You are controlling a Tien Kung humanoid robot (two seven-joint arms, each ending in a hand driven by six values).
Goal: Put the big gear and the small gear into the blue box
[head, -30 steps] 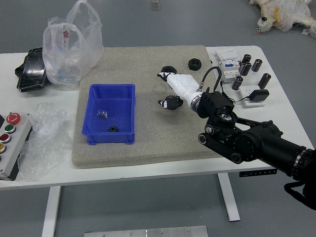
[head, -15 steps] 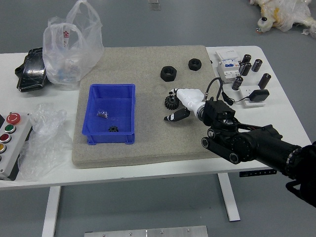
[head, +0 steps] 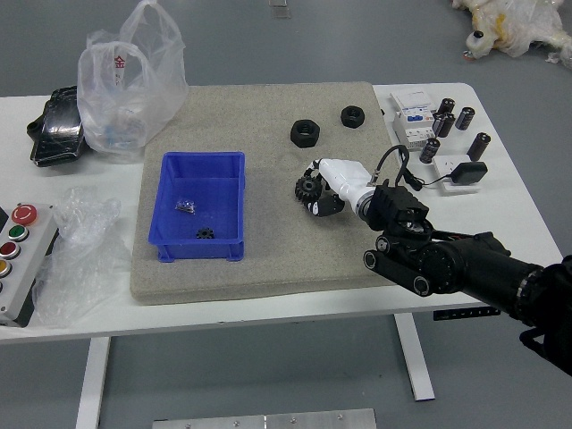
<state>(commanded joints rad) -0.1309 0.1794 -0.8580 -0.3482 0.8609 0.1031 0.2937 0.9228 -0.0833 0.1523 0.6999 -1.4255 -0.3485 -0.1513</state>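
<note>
My right hand (head: 315, 189) reaches in from the right, its fingers closed on the black big gear (head: 307, 189) over the beige mat. One fingertip is at the gear's far side and another at its near side; the hand hides the gear's right edge. The blue box (head: 236, 206) stands to the left of the hand, apart from it. Inside the box, near its front wall, lies the small black gear (head: 205, 233). The left hand is out of view.
Two black nuts (head: 305, 133) (head: 353, 116) lie on the mat beyond the hand. Plastic bags (head: 125, 89) and a button panel (head: 27, 259) are at the left. White boxes (head: 414, 121) and black cylinders (head: 479, 146) stand at the back right. A small clear packet (head: 185, 206) lies in the blue box.
My right hand first drew back toward the near side and uncovered the nearer nut. Its fingers have since closed in around the big gear, which has shifted slightly left.
</note>
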